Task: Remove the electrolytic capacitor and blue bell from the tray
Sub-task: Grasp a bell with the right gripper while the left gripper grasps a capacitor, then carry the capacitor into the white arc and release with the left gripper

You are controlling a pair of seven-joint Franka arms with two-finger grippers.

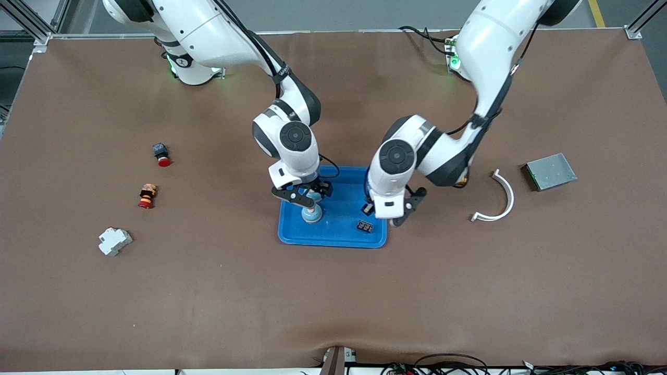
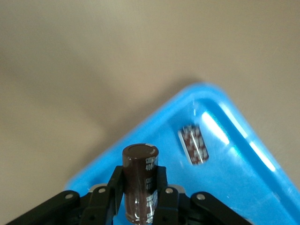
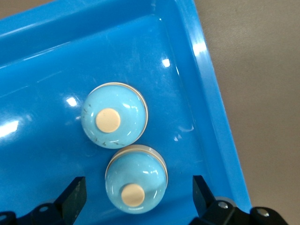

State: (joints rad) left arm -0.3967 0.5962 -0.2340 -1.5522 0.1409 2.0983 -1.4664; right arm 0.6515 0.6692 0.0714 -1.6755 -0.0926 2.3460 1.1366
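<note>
At lower centre of the front view sits a blue tray [image 1: 333,237]. On it, near its lower right corner, lies a small dark capacitor [image 1: 365,226]. Slightly higher at the tray's left, two light-blue bells [image 1: 312,213] stand touching, with the right gripper [image 1: 305,194] spread wide over them, gripping nothing. Over the tray's right edge the left gripper [image 1: 385,214] is closed on a second, brown capacitor [image 2: 139,187], held flat. Higher at right lie a white curved strip [image 1: 499,200] and a grey box [image 1: 550,171].
</note>
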